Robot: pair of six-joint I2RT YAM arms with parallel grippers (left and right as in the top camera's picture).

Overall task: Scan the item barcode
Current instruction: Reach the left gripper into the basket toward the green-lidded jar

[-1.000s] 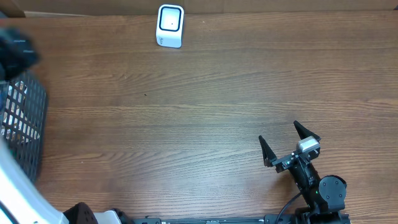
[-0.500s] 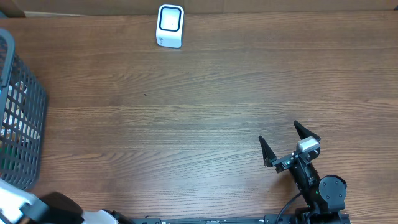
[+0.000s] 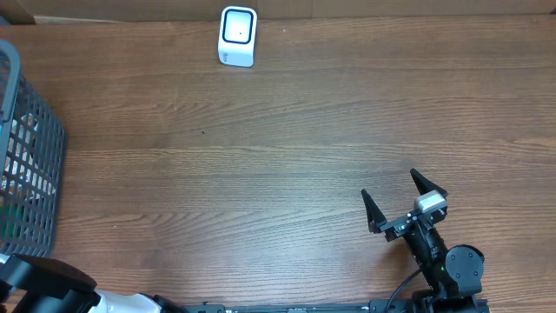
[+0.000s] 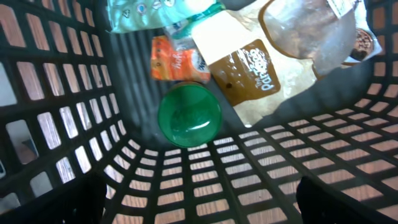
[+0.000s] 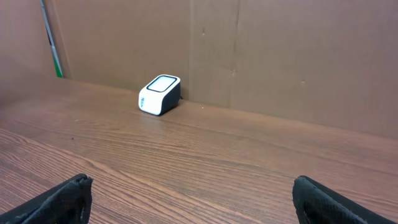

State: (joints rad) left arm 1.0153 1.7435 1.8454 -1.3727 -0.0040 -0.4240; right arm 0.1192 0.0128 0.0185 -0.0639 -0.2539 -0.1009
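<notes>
The white barcode scanner (image 3: pixel 237 35) stands at the table's far edge; the right wrist view shows the scanner (image 5: pixel 159 94) far ahead. In the left wrist view, packaged items lie on the floor of the black mesh basket (image 4: pixel 56 93): a green round lid (image 4: pixel 189 116), an orange packet (image 4: pixel 177 59), a brown-and-white pouch (image 4: pixel 249 68) and a clear bag (image 4: pixel 311 31). My left gripper (image 4: pixel 199 208) is open above the basket floor, short of the items and holding nothing. My right gripper (image 3: pixel 390 184) rests open and empty near the front right.
The basket (image 3: pixel 30 174) sits at the table's left edge. Only a white and black part of my left arm (image 3: pixel 52 291) shows overhead, at the bottom left corner. A brown cardboard wall (image 5: pixel 280 56) stands behind the scanner.
My left arm has swung out of the overhead view toward the bottom left corner, uncovering the basket. The right arm has not moved.
</notes>
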